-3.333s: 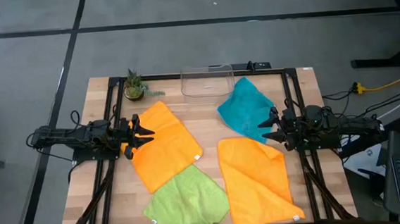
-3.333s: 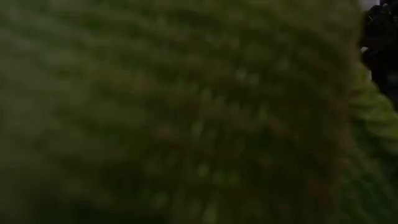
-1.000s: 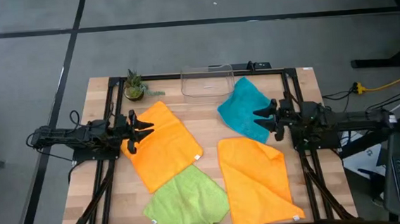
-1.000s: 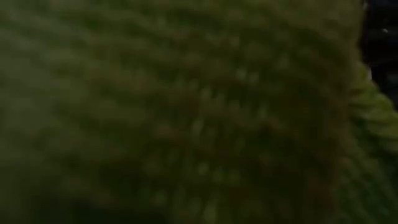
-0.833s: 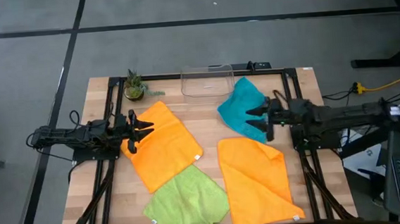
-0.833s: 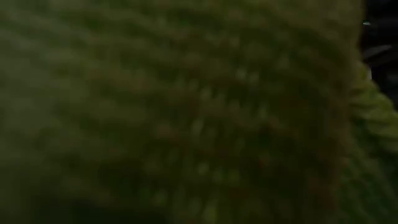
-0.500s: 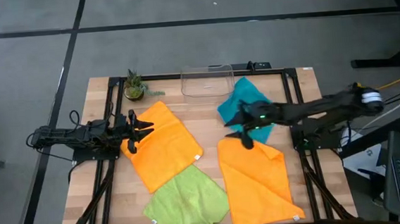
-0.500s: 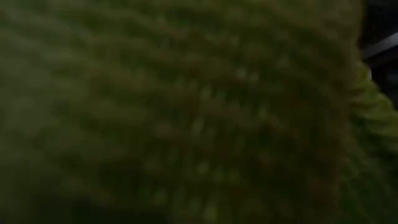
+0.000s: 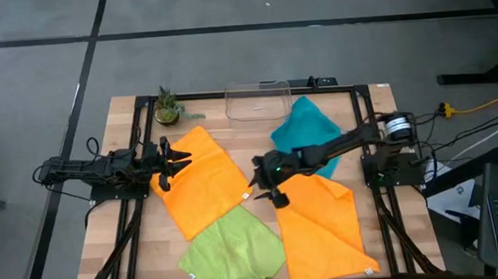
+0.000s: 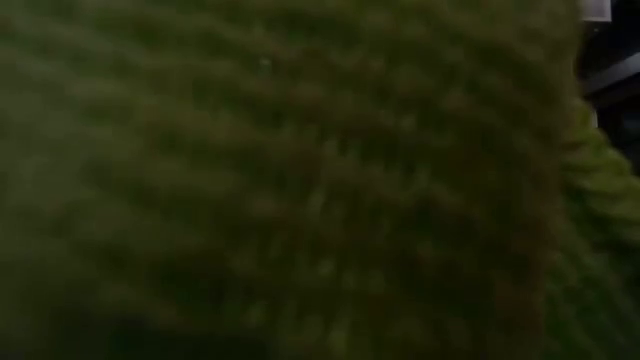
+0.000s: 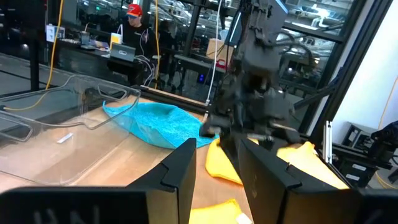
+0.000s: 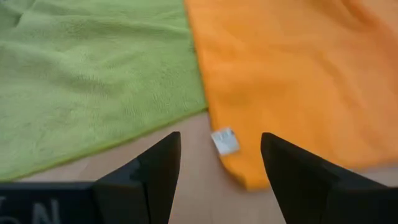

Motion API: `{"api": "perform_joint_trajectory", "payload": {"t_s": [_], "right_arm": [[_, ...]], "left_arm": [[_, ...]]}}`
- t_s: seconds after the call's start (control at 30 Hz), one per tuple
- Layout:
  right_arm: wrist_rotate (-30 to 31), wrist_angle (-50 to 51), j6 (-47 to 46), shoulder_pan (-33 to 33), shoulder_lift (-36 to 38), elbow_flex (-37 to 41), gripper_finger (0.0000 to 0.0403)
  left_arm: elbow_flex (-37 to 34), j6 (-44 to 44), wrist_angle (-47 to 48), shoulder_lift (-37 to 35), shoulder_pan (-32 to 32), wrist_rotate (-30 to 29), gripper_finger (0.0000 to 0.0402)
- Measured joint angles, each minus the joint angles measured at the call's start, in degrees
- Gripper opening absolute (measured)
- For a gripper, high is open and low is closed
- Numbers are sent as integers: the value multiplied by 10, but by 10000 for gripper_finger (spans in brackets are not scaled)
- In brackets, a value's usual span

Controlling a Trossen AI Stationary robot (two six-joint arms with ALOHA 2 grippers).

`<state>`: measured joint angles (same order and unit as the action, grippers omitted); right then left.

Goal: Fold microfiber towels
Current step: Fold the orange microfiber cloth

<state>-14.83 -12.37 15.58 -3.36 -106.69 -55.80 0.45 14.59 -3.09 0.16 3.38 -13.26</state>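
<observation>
Reaching across with right gripper (image 9: 267,184) spread and empty — lining up on the left orange towel's (image 9: 201,180) tagged corner (image 12: 224,141) for folding — left gripper (image 9: 164,159) half open, idle.

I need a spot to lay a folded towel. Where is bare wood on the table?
Bare wood lies between the clear bin and the two orange towels, and along the far right edge beside the teal towel. The near edge is crowded by the lime green towel.
</observation>
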Motion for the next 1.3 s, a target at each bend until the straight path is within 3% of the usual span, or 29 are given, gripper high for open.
{"api": "perform_joint_trajectory", "payload": {"t_s": [0.27,0.4,0.6,0.67,0.77,0.97,1.17,1.3], "right_arm": [[9,22,12,-2,-104,-58,225],[54,24,14,-3,-110,-63,225],[63,42,11,-3,-110,-64,224],[62,44,12,-3,-110,-63,219],[61,41,11,-3,-110,-63,206],[61,27,-4,-3,-111,-60,190],[66,23,-25,-3,-112,-60,189],[68,23,-32,-2,-112,-60,189]], "left_arm": [[0,0,0,0,0,0,113],[0,2,1,0,0,0,113],[0,28,0,0,0,9,113],[4,62,6,2,0,35,113],[30,131,32,6,5,122,113],[85,139,64,106,42,125,109],[169,136,71,261,105,150,108],[245,138,138,372,162,154,108]]}}
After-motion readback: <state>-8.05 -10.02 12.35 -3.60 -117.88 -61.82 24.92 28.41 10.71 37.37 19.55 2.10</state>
